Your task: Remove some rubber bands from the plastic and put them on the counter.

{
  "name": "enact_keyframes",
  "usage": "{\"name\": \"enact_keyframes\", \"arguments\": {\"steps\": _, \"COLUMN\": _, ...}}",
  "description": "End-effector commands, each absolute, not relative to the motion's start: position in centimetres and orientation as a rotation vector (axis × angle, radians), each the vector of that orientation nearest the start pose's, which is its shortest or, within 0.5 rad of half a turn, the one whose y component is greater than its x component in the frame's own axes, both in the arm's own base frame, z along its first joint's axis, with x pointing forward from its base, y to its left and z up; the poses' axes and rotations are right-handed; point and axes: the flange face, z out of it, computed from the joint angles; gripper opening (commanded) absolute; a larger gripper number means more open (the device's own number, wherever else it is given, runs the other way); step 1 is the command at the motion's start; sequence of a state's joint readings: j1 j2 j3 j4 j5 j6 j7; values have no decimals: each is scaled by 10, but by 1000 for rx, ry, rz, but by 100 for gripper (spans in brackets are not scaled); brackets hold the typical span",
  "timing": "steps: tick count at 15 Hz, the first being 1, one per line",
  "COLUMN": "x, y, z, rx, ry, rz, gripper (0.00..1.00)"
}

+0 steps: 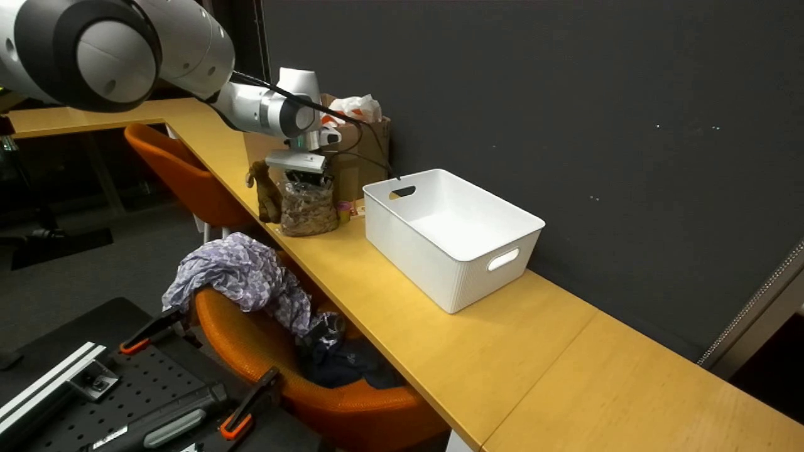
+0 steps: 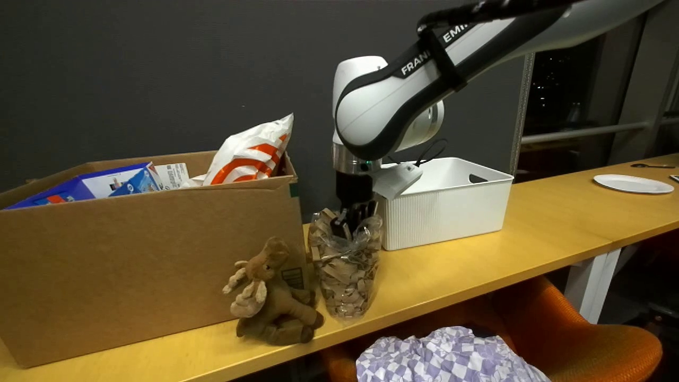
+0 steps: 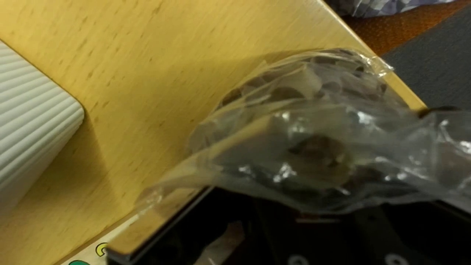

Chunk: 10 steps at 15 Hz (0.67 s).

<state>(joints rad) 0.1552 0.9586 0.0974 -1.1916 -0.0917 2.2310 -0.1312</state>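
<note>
A clear plastic bag (image 1: 308, 212) full of tan-brown, band-like pieces stands upright on the wooden counter (image 1: 534, 358). It also shows in an exterior view (image 2: 347, 284) and fills the middle of the wrist view (image 3: 312, 110). My gripper (image 2: 353, 223) points down into the top of the bag, with the plastic around its fingers. In an exterior view the gripper (image 1: 309, 181) sits right at the bag's mouth. In the wrist view the plastic covers the fingertips, so their gap and anything between them are hidden.
A white bin (image 2: 445, 215) stands close beside the bag. A large cardboard box (image 2: 159, 270) and a brown plush moose (image 2: 278, 310) stand on its other side. A small purple-lidded tub (image 1: 344, 211) is near the bag. The counter's front edge is close, with orange chairs (image 1: 251, 339) below.
</note>
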Motion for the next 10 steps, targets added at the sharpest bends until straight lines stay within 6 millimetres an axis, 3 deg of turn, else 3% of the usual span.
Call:
{"name": "enact_keyframes", "arguments": {"steps": 1, "x": 756, "y": 167, "z": 202, "rx": -3042, "ry": -627, "rz": -139, "gripper": 1}}
{"name": "enact_keyframes", "arguments": {"steps": 10, "x": 756, "y": 171, "z": 249, "rx": -3044, "ry": -627, "rz": -223, "gripper": 2}}
